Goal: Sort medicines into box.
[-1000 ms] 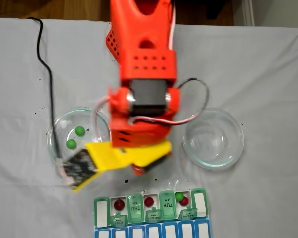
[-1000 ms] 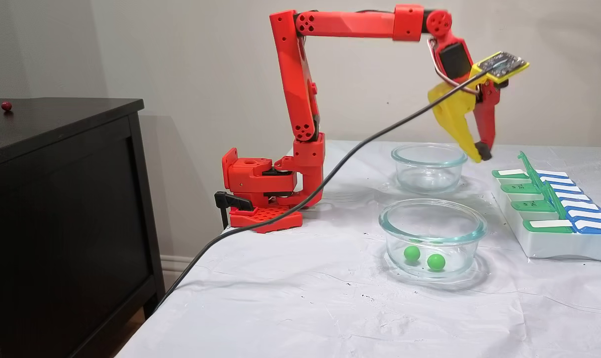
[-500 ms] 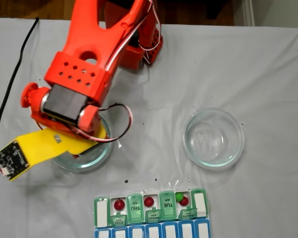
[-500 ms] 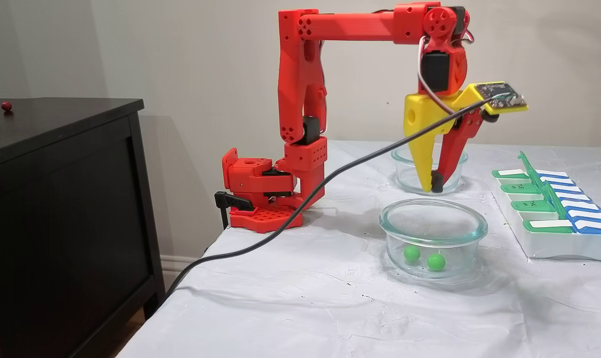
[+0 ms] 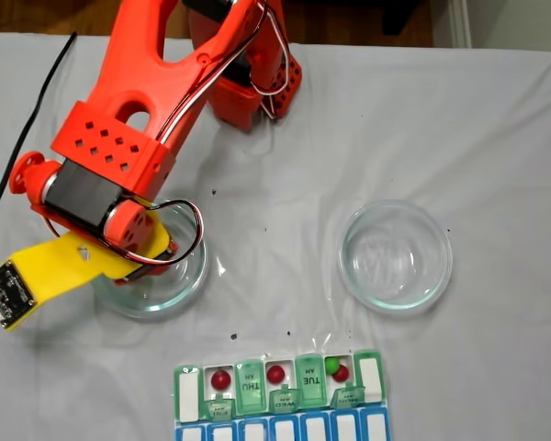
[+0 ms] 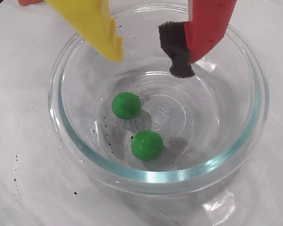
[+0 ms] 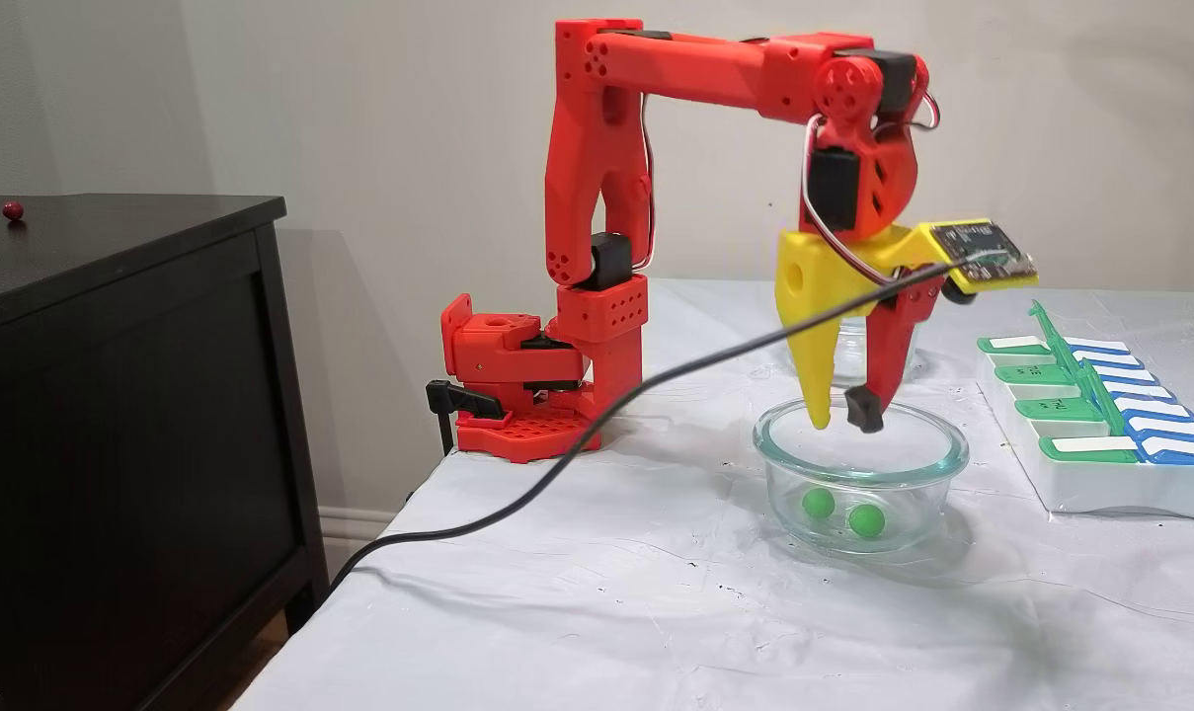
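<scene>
Two green medicines (image 6: 126, 105) (image 6: 147, 144) lie in a clear glass dish (image 6: 155, 177), which also shows in a fixed view (image 7: 858, 481) with both balls (image 7: 818, 503) (image 7: 866, 519) in it. My gripper (image 7: 841, 422) hangs open and empty at the dish's rim, straight above them. In the wrist view the gripper (image 6: 148, 63) has a yellow finger at the left and a red black-padded finger at the right. The box (image 5: 309, 375) sits at the table's near edge with three red medicines (image 5: 221, 378) (image 5: 275, 374) (image 5: 341, 373) and one green medicine (image 5: 331, 365) in its open compartments.
A second glass dish (image 5: 395, 254) stands to the right with nothing in it. A black cable (image 7: 557, 464) trails from the wrist camera off the table's left edge. A black cabinet (image 7: 113, 395) beside the table carries one red ball (image 7: 12, 209). The box (image 7: 1110, 489) lies right of the dishes.
The arm swung from near the box across to the dish with the green balls and came down. The open fingers now sit at its rim.
</scene>
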{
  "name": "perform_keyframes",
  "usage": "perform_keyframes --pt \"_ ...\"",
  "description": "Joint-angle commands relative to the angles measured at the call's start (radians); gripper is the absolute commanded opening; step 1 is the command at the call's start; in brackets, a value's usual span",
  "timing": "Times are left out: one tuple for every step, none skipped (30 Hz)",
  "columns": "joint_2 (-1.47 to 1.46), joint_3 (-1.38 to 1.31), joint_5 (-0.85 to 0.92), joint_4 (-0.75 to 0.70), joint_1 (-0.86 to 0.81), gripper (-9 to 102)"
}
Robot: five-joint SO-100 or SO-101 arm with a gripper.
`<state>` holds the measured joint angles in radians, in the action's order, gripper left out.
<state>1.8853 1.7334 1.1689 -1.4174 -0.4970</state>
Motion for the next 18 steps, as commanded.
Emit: perform_keyframes --pt "0.012 0.017 0.015 0.029 -0.008 20" --pt "0.008 0.025 0.018 0.037 -0.006 21" --pt "0.006 0.025 0.025 0.041 -0.006 21" --pt "0.005 0.025 0.037 0.043 -0.011 22" --pt "0.005 0.023 0.051 0.041 -0.017 22" --pt "0.008 0.023 0.069 0.04 -0.025 23" --pt "0.011 0.025 0.087 0.038 -0.031 23" --pt "0.014 0.035 0.106 0.043 -0.037 22" --pt "0.017 0.048 0.115 0.052 -0.038 22" --pt "0.017 0.055 0.12 0.06 -0.04 22" --pt "0.014 0.06 0.124 0.066 -0.041 22" --pt "0.011 0.061 0.129 0.072 -0.043 22" --pt "0.006 0.06 0.135 0.077 -0.048 22" --pt "0.005 0.055 0.146 0.077 -0.052 23" --pt "0.003 0.052 0.156 0.075 -0.058 23" --pt "0.002 0.054 0.166 0.075 -0.064 23" --pt "0.0 0.057 0.172 0.077 -0.069 23" --pt "-0.002 0.06 0.173 0.083 -0.069 22"
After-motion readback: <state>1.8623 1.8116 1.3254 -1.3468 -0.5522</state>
